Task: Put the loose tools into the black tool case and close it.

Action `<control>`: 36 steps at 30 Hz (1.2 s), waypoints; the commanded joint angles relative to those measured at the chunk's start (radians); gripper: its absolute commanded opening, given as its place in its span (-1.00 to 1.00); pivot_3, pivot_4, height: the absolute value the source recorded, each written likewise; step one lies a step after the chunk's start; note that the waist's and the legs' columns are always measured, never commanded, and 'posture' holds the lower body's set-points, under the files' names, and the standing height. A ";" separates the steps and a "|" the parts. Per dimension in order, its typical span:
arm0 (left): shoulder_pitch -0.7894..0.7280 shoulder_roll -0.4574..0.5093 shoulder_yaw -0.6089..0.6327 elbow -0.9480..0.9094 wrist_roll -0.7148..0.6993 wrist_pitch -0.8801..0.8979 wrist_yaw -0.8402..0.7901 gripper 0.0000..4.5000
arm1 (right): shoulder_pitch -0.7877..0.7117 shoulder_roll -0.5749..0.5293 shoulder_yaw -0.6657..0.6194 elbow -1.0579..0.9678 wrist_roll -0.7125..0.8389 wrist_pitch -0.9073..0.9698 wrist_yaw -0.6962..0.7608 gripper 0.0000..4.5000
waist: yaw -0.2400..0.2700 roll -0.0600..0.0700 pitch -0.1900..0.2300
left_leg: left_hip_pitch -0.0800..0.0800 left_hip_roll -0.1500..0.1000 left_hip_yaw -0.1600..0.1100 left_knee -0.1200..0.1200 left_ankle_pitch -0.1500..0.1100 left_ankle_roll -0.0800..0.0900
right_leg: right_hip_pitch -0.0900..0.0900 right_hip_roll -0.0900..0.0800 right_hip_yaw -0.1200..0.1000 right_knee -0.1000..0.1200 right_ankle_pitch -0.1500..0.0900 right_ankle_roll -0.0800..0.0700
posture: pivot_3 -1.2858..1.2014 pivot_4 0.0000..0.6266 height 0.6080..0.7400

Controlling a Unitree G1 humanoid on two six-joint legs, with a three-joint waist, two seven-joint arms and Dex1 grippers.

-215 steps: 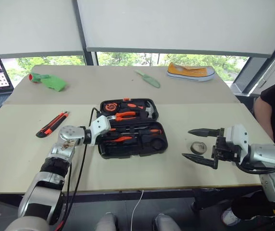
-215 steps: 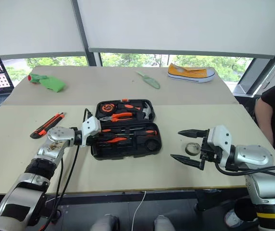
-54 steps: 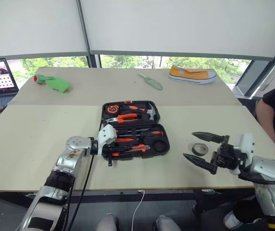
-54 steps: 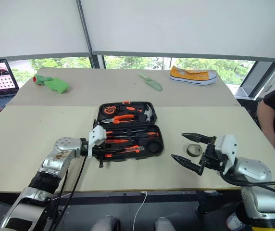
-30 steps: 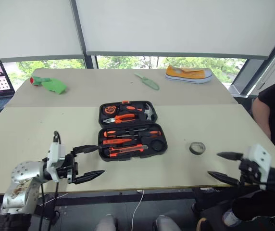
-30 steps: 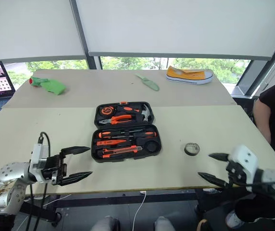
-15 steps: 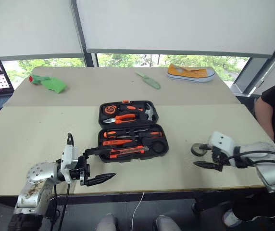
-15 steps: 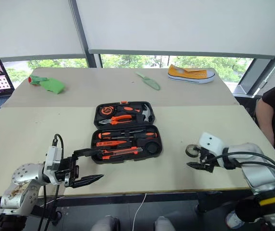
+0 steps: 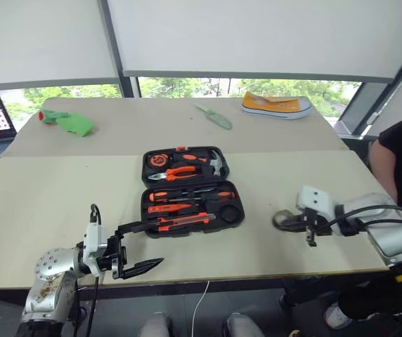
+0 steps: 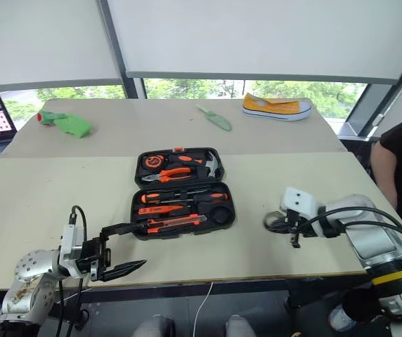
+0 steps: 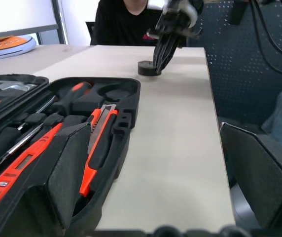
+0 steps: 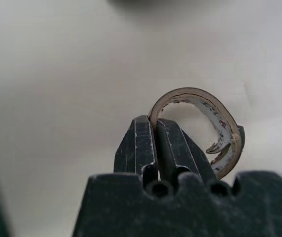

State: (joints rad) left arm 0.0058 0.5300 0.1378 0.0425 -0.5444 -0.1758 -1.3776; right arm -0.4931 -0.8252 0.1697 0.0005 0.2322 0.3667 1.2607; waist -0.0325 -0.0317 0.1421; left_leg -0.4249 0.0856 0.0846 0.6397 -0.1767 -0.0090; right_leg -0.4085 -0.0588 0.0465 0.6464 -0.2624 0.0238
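The right wrist view is showing the right gripper (image 12: 156, 143) pinching the wall of the dark grey tape roll (image 12: 215, 123) on the table (image 9: 60, 189), right of the open black tool case (image 9: 190, 193), while the left gripper (image 9: 141, 246) is hanging spread and empty.

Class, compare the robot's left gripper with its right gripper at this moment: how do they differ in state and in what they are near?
The left gripper stands wide open and empty; the right gripper is shut on the tape roll's wall. The left gripper hangs near the table's front edge beside the black tool case; the right gripper is down at the roll, right of the case. Both have two black fingers.
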 commanded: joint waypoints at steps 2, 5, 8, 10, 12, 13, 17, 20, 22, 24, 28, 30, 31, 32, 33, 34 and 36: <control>-0.001 -0.022 0.030 0.015 -0.021 -0.035 0.018 1.00 | -0.127 0.091 0.015 -0.097 0.071 0.099 -0.011 -0.97 | -0.002 0.001 0.001 | 0.000 0.000 -0.001 0.000 0.000 0.000 | 0.000 0.000 0.000 0.001 0.000 0.000 | 0.03 -0.52 1.00; -0.003 -0.027 0.030 0.033 -0.021 -0.048 0.017 1.00 | -0.188 0.140 0.084 -0.070 0.027 0.155 -0.037 -0.97 | 0.015 0.001 0.001 | 0.000 -0.001 0.000 0.000 0.000 0.000 | 0.000 -0.001 -0.001 0.001 0.000 0.000 | 0.03 -0.52 1.00; -0.008 -0.031 0.032 0.051 -0.017 -0.062 0.015 1.00 | -0.226 0.147 0.156 -0.011 -0.039 0.182 -0.039 -0.97 | 0.023 0.001 0.001 | -0.002 -0.001 0.001 0.000 0.000 0.000 | -0.002 -0.002 -0.001 0.000 0.000 -0.001 | 0.03 -0.52 1.00; -0.009 -0.032 0.035 0.061 -0.015 -0.073 0.017 1.00 | -0.243 0.151 0.192 0.026 -0.068 0.190 -0.039 -0.97 | 0.027 0.001 0.001 | -0.008 -0.001 0.001 0.001 0.000 0.000 | -0.008 -0.003 -0.001 0.000 0.001 -0.001 | 0.03 -0.52 1.00; -0.009 -0.034 0.036 0.064 -0.013 -0.079 0.023 1.00 | -0.254 0.159 0.212 0.058 -0.092 0.193 -0.051 -0.97 | 0.027 0.001 0.001 | -0.014 -0.001 0.001 0.002 0.000 0.000 | -0.014 -0.002 -0.001 0.002 0.001 -0.001 | 0.03 -0.52 1.00; -0.009 -0.035 0.036 0.063 -0.013 -0.081 0.026 1.00 | -0.257 0.163 0.219 0.074 -0.104 0.193 -0.060 -0.97 | 0.026 0.001 0.001 | -0.015 -0.001 0.001 0.002 0.001 0.000 | -0.015 -0.002 -0.001 0.002 0.001 -0.001 | 0.03 -0.52 1.00; 0.000 -0.033 0.032 0.034 -0.013 -0.076 0.051 1.00 | -0.256 0.154 0.248 0.065 -0.107 0.253 -0.019 -0.82 | 0.023 0.001 0.001 | -0.015 -0.001 0.001 0.002 0.000 0.000 | -0.014 -0.001 -0.001 0.002 0.001 0.000 | 0.03 -0.52 1.00; -0.002 -0.027 0.031 0.012 -0.013 -0.063 0.071 1.00 | -0.253 0.154 0.252 0.045 -0.104 0.269 -0.008 -0.44 | 0.022 0.001 0.001 | -0.015 -0.001 0.001 0.003 0.000 0.000 | -0.014 -0.001 -0.001 0.002 0.001 0.000 | 0.03 -0.52 1.00; -0.013 -0.016 0.032 -0.008 -0.013 -0.043 0.092 1.00 | -0.257 0.161 0.234 0.041 -0.098 0.263 -0.019 -0.13 | 0.023 0.000 0.001 | -0.014 -0.001 0.001 0.003 0.000 0.000 | -0.014 -0.001 -0.001 0.002 0.001 0.000 | 0.03 -0.52 1.00; -0.028 0.002 0.035 -0.039 -0.016 0.004 0.128 1.00 | -0.265 0.143 0.215 0.018 -0.078 0.253 0.009 0.20 | 0.024 0.000 0.001 | -0.014 -0.001 0.001 0.003 0.000 0.000 | -0.014 -0.001 -0.001 0.002 0.001 0.000 | 0.03 -0.52 1.00; -0.089 0.077 0.052 -0.069 -0.009 0.234 0.291 1.00 | -0.297 0.123 0.043 0.005 0.109 0.245 0.117 0.62 | 0.024 0.000 0.001 | -0.015 -0.001 0.000 0.003 0.001 0.000 | -0.014 -0.001 -0.001 0.002 0.002 0.000 | 0.03 -0.52 1.00; -0.152 0.091 0.050 -0.030 0.030 0.289 0.374 0.77 | -0.318 0.104 0.012 0.099 0.092 0.199 0.106 0.65 | 0.026 0.000 0.002 | -0.015 -0.001 0.000 0.003 0.001 0.000 | -0.014 -0.001 -0.001 0.002 0.002 0.001 | 0.03 -0.52 1.00; -0.183 0.094 0.046 -0.009 0.055 0.307 0.411 0.68 | -0.328 0.105 0.006 0.153 0.072 0.164 0.089 0.65 | 0.027 0.000 0.002 | -0.015 -0.001 0.000 0.003 0.001 0.000 | -0.014 -0.001 -0.001 0.002 0.002 0.001 | 0.03 -0.52 1.00; -0.224 0.094 0.040 0.016 0.081 0.332 0.455 0.49 | -0.342 0.115 0.001 0.224 0.045 0.130 0.053 0.65 | 0.027 0.000 0.001 | -0.014 -0.001 0.000 0.003 0.001 0.000 | -0.013 -0.001 -0.001 0.002 0.002 0.001 | 0.03 -0.52 1.00; -0.260 0.091 0.033 0.035 0.099 0.360 0.491 0.32 | -0.356 0.131 -0.005 0.293 0.016 0.076 0.010 0.65 | 0.028 0.000 0.001 | -0.014 -0.001 0.000 0.004 0.001 0.000 | -0.013 -0.001 -0.001 0.002 0.002 0.001 | 0.03 -0.52 1.00; -0.306 0.086 0.023 0.060 0.124 0.391 0.536 0.15 | -0.378 0.150 -0.002 0.382 -0.035 0.002 -0.062 0.54 | 0.027 -0.001 0.001 | -0.014 -0.001 0.000 0.004 0.001 0.000 | -0.013 -0.001 -0.001 0.002 0.002 0.001 | 0.03 -0.52 1.00; -0.369 0.077 0.004 0.100 0.166 0.440 0.599 -0.15 | -0.414 0.176 0.017 0.512 -0.115 -0.106 -0.150 0.33 | 0.026 -0.001 0.001 | -0.014 -0.001 0.000 0.004 0.001 0.000 | -0.013 0.000 -0.001 0.002 0.003 0.001 | 0.03 -0.52 1.00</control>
State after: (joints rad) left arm -0.3156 0.6118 0.1565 0.1234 -0.4215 0.2198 -0.8502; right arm -0.8691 -0.6665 0.1854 0.4010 0.1958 0.3886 1.2050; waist -0.0062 -0.0326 0.1435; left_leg -0.4390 0.0841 0.0847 0.6435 -0.1751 -0.0096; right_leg -0.4219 -0.0591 0.0455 0.6486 -0.2595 0.0246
